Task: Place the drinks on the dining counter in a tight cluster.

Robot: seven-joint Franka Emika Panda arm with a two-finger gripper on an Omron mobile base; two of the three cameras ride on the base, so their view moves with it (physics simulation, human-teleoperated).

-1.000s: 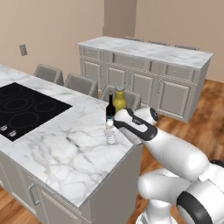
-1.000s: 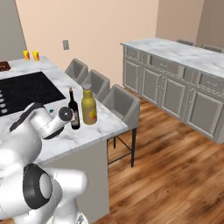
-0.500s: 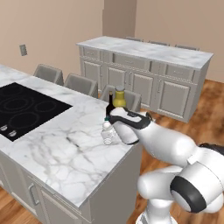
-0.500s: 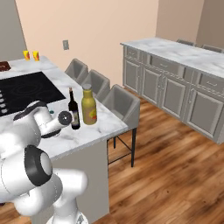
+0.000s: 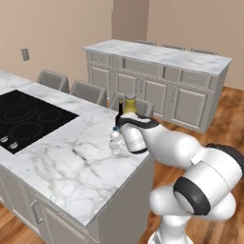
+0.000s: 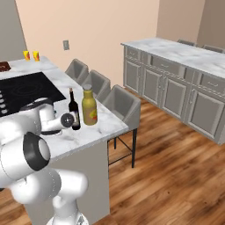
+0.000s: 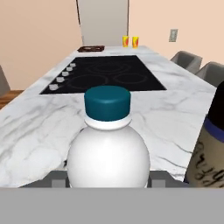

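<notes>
Arm drawn nearer, gripper (image 5: 119, 139) clamped around upright water bottle (image 5: 115, 141), wine bottle (image 6: 74, 110) beside.

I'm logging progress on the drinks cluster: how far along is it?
Done: the wine bottle and amber bottle stand close together at the dining counter's edge. In hand: the gripper is shut on the water bottle, right beside them. Left: open the jaws and back away.

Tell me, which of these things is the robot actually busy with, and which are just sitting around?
Part of the job: water bottle held in the gripper; wine bottle; amber bottle; dining counter.

Just around: black cooktop; grey chairs; two small yellow cups; far cabinets.
</notes>
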